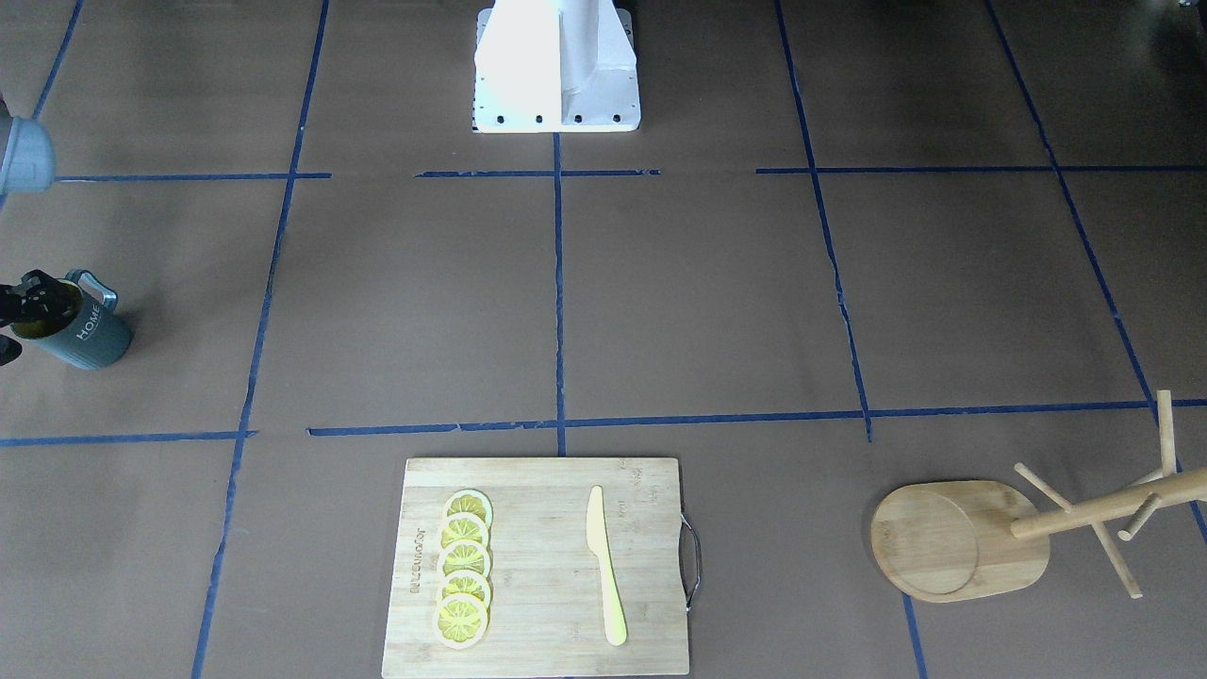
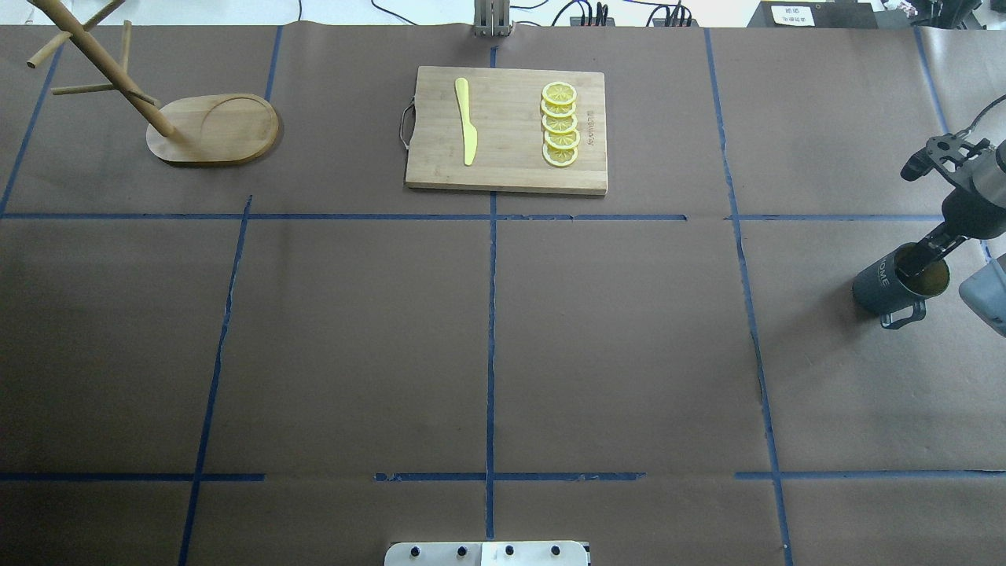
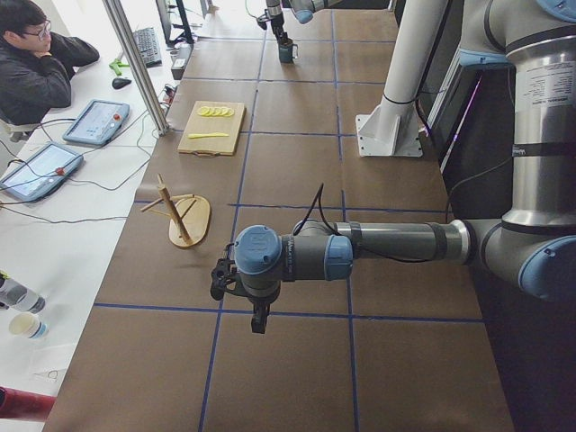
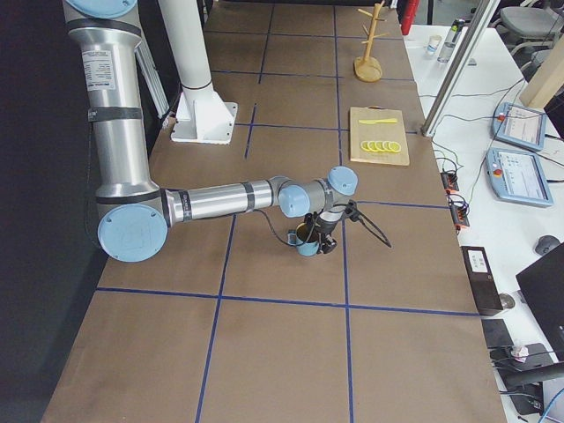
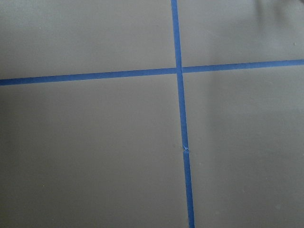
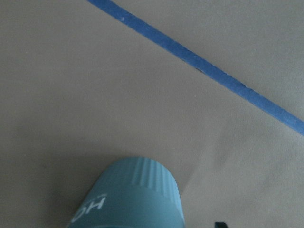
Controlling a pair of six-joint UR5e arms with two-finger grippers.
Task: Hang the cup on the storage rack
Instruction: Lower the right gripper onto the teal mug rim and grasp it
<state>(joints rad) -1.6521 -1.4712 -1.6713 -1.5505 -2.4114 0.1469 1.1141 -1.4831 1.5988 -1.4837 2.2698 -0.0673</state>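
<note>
The cup, dark teal-grey with a yellow inside and white "HOME" lettering, is at the far right of the table in the overhead view, handle toward the robot. It also shows in the front view and the right wrist view. My right gripper has one finger inside the cup and is only starting to close on its rim. I cannot tell whether the cup is off the table. The storage rack, a wooden mug tree on an oval base, stands at the far left back corner. My left gripper shows only in the exterior left view, well above bare table; I cannot tell its state.
A bamboo cutting board lies at the back centre with a yellow knife and several lemon slices on it. Blue tape lines grid the brown table. An operator sits beyond the far edge.
</note>
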